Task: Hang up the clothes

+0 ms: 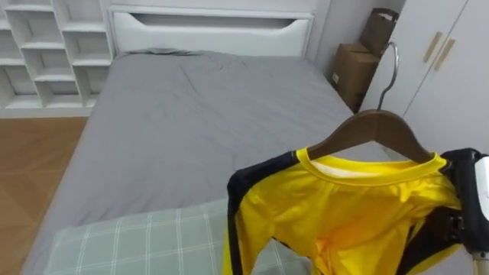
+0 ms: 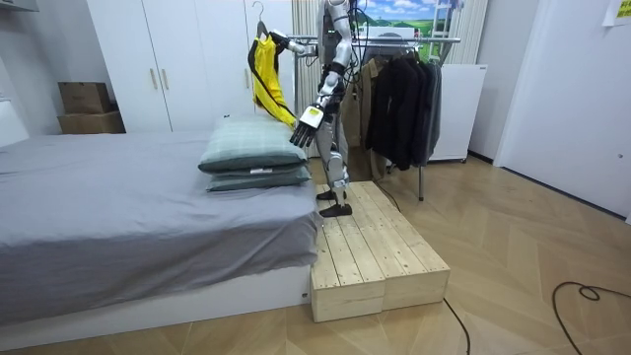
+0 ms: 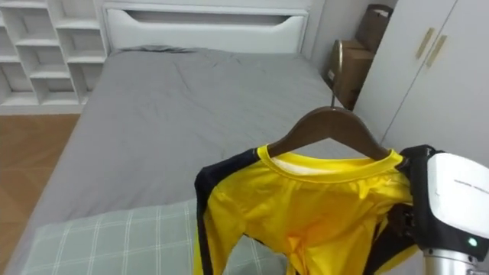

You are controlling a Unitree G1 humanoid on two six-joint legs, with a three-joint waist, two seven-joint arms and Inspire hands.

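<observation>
Yellow shirt (image 1: 344, 218) up on its wooden hanger (image 1: 376, 128).
How the right hand (image 3: 449, 205) grips we cannot tell; tilting could shed the shirt.

Premises: bedroom in a home. Noted: grey-covered bed (image 2: 118, 212) with white headboard (image 1: 210, 32), stacked pillows (image 2: 254, 158) at its corner, white wardrobe (image 2: 187, 59), and cube shelving (image 1: 46, 57). A clothes rail (image 2: 409, 41) carries dark garments (image 2: 399, 108) over wood flooring (image 2: 513, 237).

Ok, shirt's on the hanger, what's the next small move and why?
Probably start turning toward the clothes rack: the yellow shirt already hangs on the wooden hanger at the right hand, yet the robot faces the bed, with the rack to its right.
</observation>
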